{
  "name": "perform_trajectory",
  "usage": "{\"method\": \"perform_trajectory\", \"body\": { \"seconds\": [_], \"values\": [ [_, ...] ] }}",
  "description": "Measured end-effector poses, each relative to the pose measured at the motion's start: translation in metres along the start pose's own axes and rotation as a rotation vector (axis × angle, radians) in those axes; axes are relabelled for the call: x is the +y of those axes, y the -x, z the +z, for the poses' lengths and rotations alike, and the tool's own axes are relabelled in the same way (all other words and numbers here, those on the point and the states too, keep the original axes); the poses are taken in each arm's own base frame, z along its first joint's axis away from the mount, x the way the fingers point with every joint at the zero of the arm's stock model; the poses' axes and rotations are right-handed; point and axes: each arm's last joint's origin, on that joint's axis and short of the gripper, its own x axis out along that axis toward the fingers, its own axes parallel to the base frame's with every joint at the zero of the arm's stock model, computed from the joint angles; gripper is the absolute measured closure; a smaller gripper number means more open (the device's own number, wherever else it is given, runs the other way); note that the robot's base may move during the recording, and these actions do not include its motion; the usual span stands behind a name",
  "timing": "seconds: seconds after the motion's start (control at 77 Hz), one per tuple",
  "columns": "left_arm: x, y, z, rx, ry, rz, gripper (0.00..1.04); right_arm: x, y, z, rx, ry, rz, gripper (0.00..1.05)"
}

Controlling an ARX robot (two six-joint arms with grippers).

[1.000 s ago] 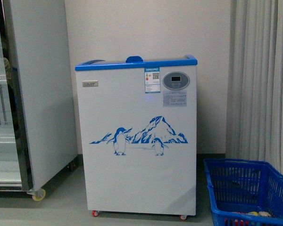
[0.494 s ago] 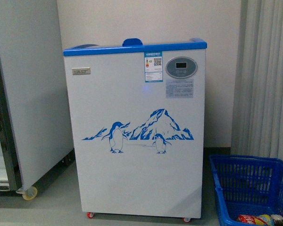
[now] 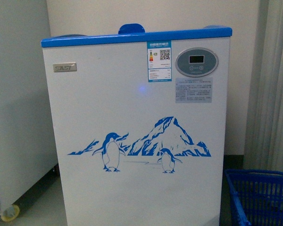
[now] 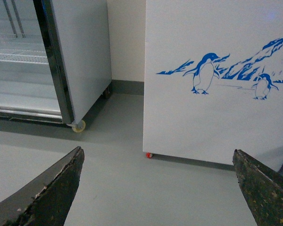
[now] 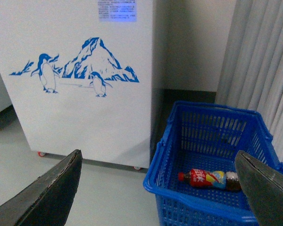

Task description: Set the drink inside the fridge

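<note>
The fridge (image 3: 137, 141) is a white chest cooler with a blue rim and a penguin-and-mountain decal, and it fills the front view close ahead. Its lid can be seen along the top. It also shows as the fridge (image 4: 217, 117) and the fridge (image 5: 75, 113) in the wrist views. A drink (image 5: 208, 179) with a red cap, a red, yellow and blue label and dark liquid lies on its side in a blue basket (image 5: 198, 207). My right gripper (image 5: 158, 152) hangs open above and short of that basket. My left gripper (image 4: 156, 150) is open over bare floor.
A tall grey glass-door cabinet (image 4: 80, 56) on castors stands left of the fridge, also seen as the cabinet (image 3: 14, 117). The blue basket (image 3: 259, 197) sits on the floor at the fridge's right. Pale curtains (image 3: 273, 84) hang behind it. Grey floor lies in front of the fridge.
The front view has closed in on the fridge, which now looms larger. The cabinet and basket have slid toward the frame edges, and the bottle has left the front view.
</note>
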Motion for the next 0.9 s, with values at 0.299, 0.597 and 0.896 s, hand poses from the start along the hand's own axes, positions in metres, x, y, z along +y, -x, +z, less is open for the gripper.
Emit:
{"method": "perform_trajectory", "body": {
  "seconds": [0.299,0.597,0.896],
  "values": [
    [0.0000,0.0000,0.0000,0.000,0.000,0.000,0.08,0.0000,0.0000,0.0000,0.000,0.000,0.000,0.08],
    [0.0000,0.0000,0.0000,0.000,0.000,0.000,0.08,0.0000,0.0000,0.0000,0.000,0.000,0.000,0.08],
    [0.0000,0.0000,-0.0001,0.001,0.000,0.000,0.08,0.0000,0.0000,-0.0001,0.001,0.000,0.000,0.08]
  ]
}}
